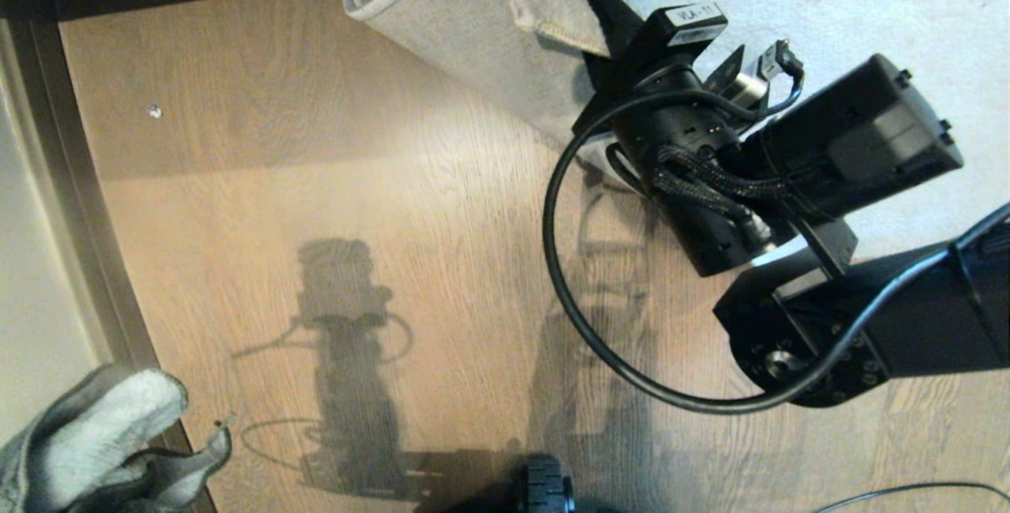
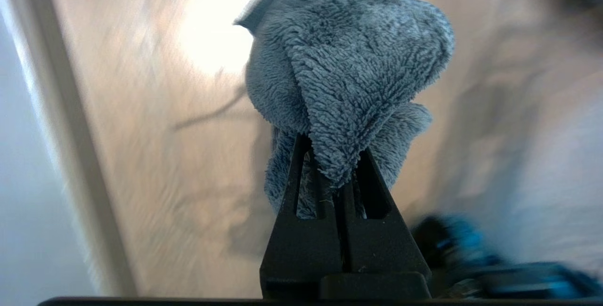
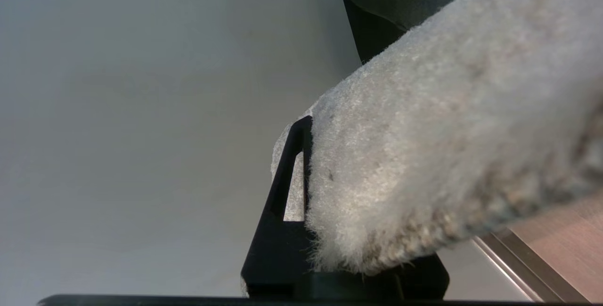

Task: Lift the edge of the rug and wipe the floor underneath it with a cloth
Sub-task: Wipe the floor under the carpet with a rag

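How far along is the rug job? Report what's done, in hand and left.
Done: the rug edge is lifted and folded back, pinched by the right tool, baring the floor. In hand: the left tool is shut on the cloth, held at the near left, away from the bared patch. Left: wiping that floor; whether any has been wiped cannot be told.
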